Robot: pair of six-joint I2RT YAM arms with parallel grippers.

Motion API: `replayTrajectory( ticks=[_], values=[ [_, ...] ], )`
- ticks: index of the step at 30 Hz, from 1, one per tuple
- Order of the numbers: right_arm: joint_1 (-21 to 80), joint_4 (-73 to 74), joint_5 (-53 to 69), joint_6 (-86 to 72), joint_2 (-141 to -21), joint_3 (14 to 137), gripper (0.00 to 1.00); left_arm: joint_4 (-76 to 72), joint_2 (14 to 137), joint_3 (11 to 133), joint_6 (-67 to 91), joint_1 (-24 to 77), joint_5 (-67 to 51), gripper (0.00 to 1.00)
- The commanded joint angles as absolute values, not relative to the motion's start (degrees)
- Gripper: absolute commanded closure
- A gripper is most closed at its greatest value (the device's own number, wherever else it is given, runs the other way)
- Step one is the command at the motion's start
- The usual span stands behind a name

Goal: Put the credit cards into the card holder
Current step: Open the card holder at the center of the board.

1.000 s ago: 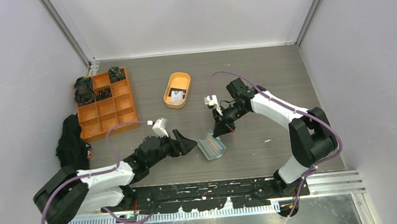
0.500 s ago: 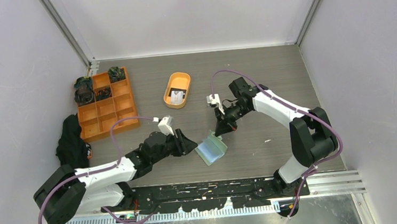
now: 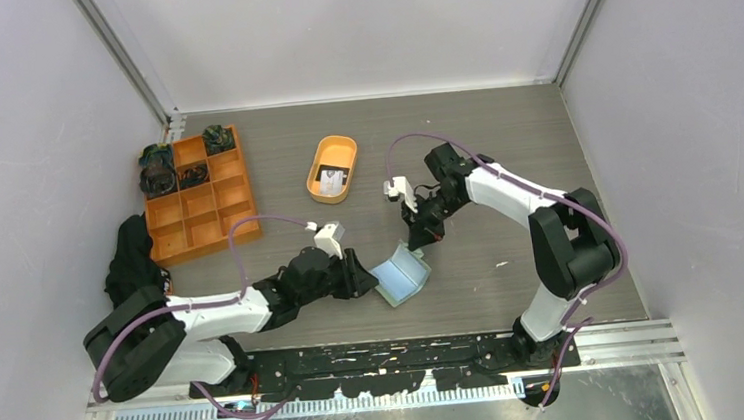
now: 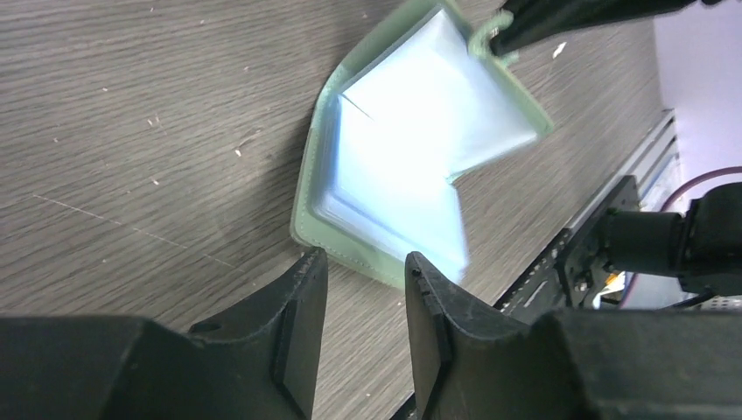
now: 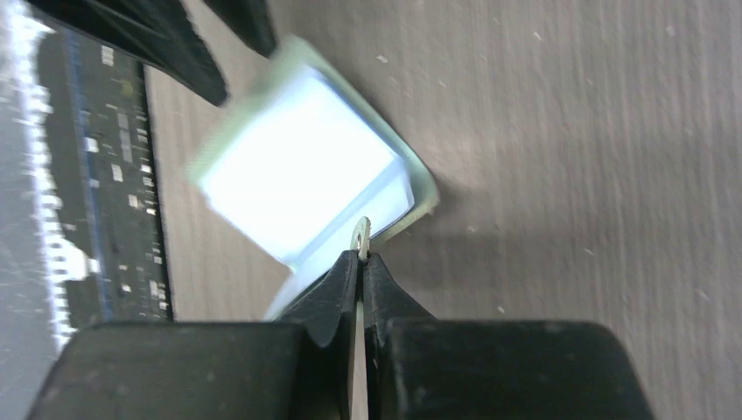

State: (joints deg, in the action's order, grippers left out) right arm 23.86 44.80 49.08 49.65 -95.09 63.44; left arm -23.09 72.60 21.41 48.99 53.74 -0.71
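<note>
With the card holder [image 4: 394, 175] being spread open, the right claw [image 5: 360, 254] pinched its snap tab [image 5: 362, 229] tight; the half-open, empty left claw [image 4: 363, 267] likely needed to clamp its near edge.

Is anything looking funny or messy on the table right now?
Yes. The card holder is not lying flat: the right gripper pinches its snap tab and holds one flap tilted up. Also, a black cloth lies bunched at the far left, beside the orange grid organiser.
</note>
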Motion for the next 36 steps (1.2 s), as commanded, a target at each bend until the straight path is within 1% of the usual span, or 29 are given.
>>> replayTrajectory(
  ticks=[1, 3, 6, 11, 15, 18, 22, 24, 27, 28, 31, 36],
  values=[
    [23.7, 42.6, 36.5, 47.7, -97.4, 65.3, 0.91, -27.6, 74.1, 22.2, 46.1, 54.1, -0.4, 0.60],
    [23.7, 42.2, 33.8, 47.2, -97.6, 65.1, 0.91, -29.6, 74.3, 21.2, 46.7, 54.1, -0.5, 0.59],
    [23.7, 44.2, 33.3, 47.8, -98.2, 65.9, 0.87, -30.6, 74.6, 21.2, 47.1, 54.1, -1.1, 0.56],
    [23.7, 45.5, 30.8, 47.1, -98.2, 67.1, 0.77, -30.4, 76.0, 22.0, 47.1, 54.1, -1.3, 0.55],
    [23.7, 43.1, 27.3, 42.5, -95.7, 67.3, 0.69, -29.9, 77.6, 22.1, 48.0, 54.1, -0.8, 0.56],
    [23.7, 38.9, 32.6, 39.5, -89.5, 64.6, 0.59, -30.5, 77.4, 21.6, 48.4, 54.1, -1.5, 0.57],
    [23.7, 33.3, 38.2, 38.6, -80.5, 59.8, 0.52, -32.0, 75.6, 20.6, 48.5, 54.4, -1.7, 0.56],
    [23.6, 31.6, 41.9, 38.7, -76.7, 57.9, 0.46, -32.0, 74.2, 20.5, 48.1, 54.8, -1.4, 0.55],
    [23.7, 33.4, 52.4, 41.1, -73.6, 56.4, 0.40, -31.0, 73.5, 22.1, 47.4, 55.4, -1.5, 0.53],
    [23.9, 35.1, 57.7, 43.4, -73.5, 56.2, 0.38, -30.6, 73.8, 23.0, 47.0, 55.5, -1.9, 0.53],
    [25.7, 39.1, 62.9, 46.8, -74.6, 56.4, 0.38, -30.6, 77.3, 26.4, 46.3, 55.5, -3.6, 0.54],
    [27.4, 44.5, 60.9, 52.7, -77.6, 57.9, 0.41, -35.4, 87.5, 32.3, 46.1, 55.5, -4.3, 0.59]
  ],
)
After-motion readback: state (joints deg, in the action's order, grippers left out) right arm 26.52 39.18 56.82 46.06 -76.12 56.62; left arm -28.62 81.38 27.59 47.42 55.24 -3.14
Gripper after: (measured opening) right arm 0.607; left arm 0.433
